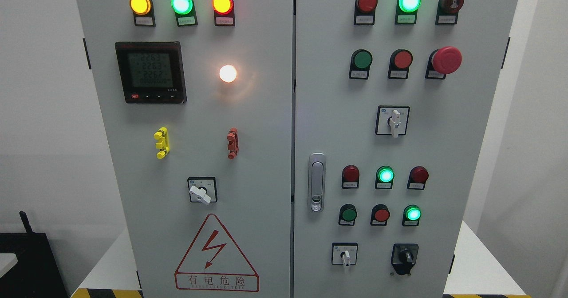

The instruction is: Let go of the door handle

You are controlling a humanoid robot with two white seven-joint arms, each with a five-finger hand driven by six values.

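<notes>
Grey two-door electrical cabinet (275, 111) fills the head view, both doors shut, seam running down the middle.

Left door, top row: yellow lamp (140, 4), green lamp (182, 3), red lamp (222, 3), all lit. Below them a black digital meter (150, 72) with a pale screen, and to its right a glowing white lamp (228, 73). Lower: yellow clip (161, 143), red clip (232, 143), then a white-knobbed rotary switch (202, 190) and a red lightning warning triangle (215, 254).

Door handle (317, 182) sits on the right door, just right of the seam, at mid-height (silver, upright, flush in its recess, keyhole at the bottom). Nothing touches it. No robot hand or arm shows anywhere, so finger state cannot be told.

Right of the handle: rows of red and green buttons and lamps, a lit green lamp (409, 1) at top, a red mushroom emergency stop (446, 60), a white selector switch (393, 121), and a black rotary knob (404, 258) near the bottom.
</notes>
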